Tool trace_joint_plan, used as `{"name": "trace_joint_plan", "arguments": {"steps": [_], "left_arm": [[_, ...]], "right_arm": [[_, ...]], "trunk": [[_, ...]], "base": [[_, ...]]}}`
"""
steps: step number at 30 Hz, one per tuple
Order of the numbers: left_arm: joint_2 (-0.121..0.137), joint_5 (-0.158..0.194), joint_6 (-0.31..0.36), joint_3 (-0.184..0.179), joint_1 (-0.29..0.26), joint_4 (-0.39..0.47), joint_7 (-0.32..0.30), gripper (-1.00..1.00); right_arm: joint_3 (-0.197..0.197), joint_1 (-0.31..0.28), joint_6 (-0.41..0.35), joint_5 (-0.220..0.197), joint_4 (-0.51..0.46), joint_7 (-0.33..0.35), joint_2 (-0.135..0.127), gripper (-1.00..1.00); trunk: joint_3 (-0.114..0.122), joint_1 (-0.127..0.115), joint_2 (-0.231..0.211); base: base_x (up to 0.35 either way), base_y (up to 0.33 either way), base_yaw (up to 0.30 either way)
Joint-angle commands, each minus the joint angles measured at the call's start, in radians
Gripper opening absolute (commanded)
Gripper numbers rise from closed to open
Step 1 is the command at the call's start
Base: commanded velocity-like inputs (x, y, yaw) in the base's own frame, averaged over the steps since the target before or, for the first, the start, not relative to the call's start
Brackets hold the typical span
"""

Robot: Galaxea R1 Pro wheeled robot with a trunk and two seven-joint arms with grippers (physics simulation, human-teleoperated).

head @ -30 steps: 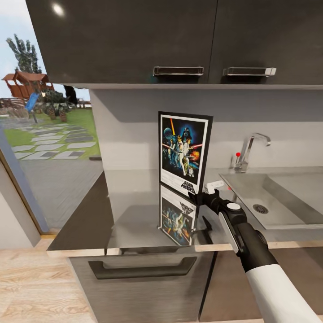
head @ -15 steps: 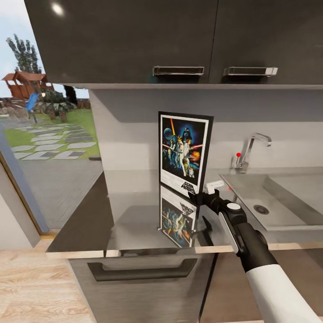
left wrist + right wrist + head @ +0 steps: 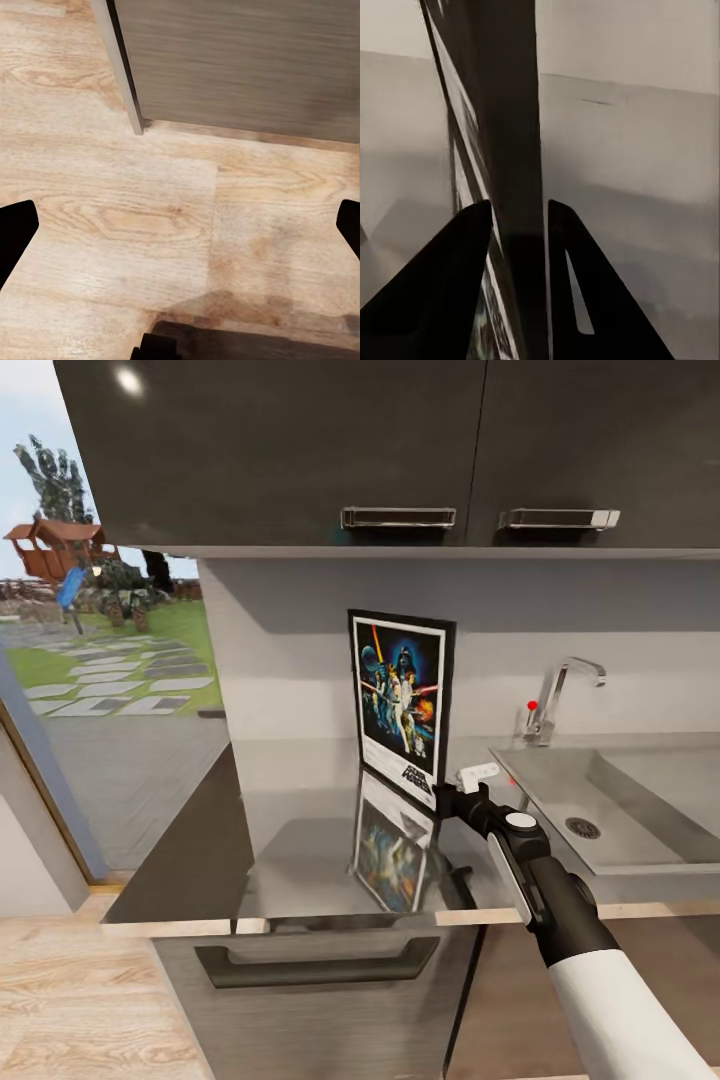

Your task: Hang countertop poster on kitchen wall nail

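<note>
The poster (image 3: pixel 400 695) stands upright on the kitchen countertop (image 3: pixel 290 830), its Star Wars print turned partly toward me, with its mirror image in the steel below. My right gripper (image 3: pixel 445 800) is shut on the poster's lower right corner. In the right wrist view the frame's dark edge (image 3: pixel 514 150) runs straight between the two black fingers (image 3: pixel 450 285), which press on both faces. My left gripper (image 3: pixel 180 225) hangs open over the wood floor (image 3: pixel 112 217), low beside a grey cabinet front (image 3: pixel 240 60). No wall nail is in view.
The inset sink (image 3: pixel 620 800) and its tap (image 3: pixel 555 695) lie just right of the poster. Dark upper cabinets (image 3: pixel 300 450) overhang the worktop. A glass pane (image 3: pixel 90 660) onto the garden fills the left. A drawer handle (image 3: pixel 320 960) sits under the worktop's front edge.
The poster has turned in the right gripper's hold, its right edge swinging toward me so it looks narrower, and its reflection has shifted. The arm has barely moved.
</note>
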State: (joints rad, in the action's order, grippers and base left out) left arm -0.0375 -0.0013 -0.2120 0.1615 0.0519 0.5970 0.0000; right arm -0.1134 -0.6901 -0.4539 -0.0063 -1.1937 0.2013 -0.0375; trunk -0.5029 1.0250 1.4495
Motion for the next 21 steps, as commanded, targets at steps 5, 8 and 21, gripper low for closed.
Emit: {"name": "trace_joint_plan", "arguments": {"steps": [5,8,21], "left_arm": [[-0.001,0.000,-0.001,0.003,0.000,0.001,0.000,1.00],[-0.001,0.000,-0.001,0.003,0.000,0.001,0.000,1.00],[-0.001,0.000,-0.003,0.003,0.000,0.003,0.000,1.00]], "right_arm": [[-0.001,-0.001,-0.005,0.000,-0.001,0.001,-0.001,-1.00],[-0.001,0.000,-0.005,0.000,-0.001,0.002,-0.001,-1.00],[-0.003,-0.001,-0.018,0.000,-0.106,0.009,0.002,-1.00]], "trunk": [[-0.001,0.000,0.000],[-0.001,0.000,0.000],[-0.001,0.000,0.000]], "base": [[0.000,0.000,0.000],[0.000,0.000,0.000],[0.000,0.000,0.000]]}}
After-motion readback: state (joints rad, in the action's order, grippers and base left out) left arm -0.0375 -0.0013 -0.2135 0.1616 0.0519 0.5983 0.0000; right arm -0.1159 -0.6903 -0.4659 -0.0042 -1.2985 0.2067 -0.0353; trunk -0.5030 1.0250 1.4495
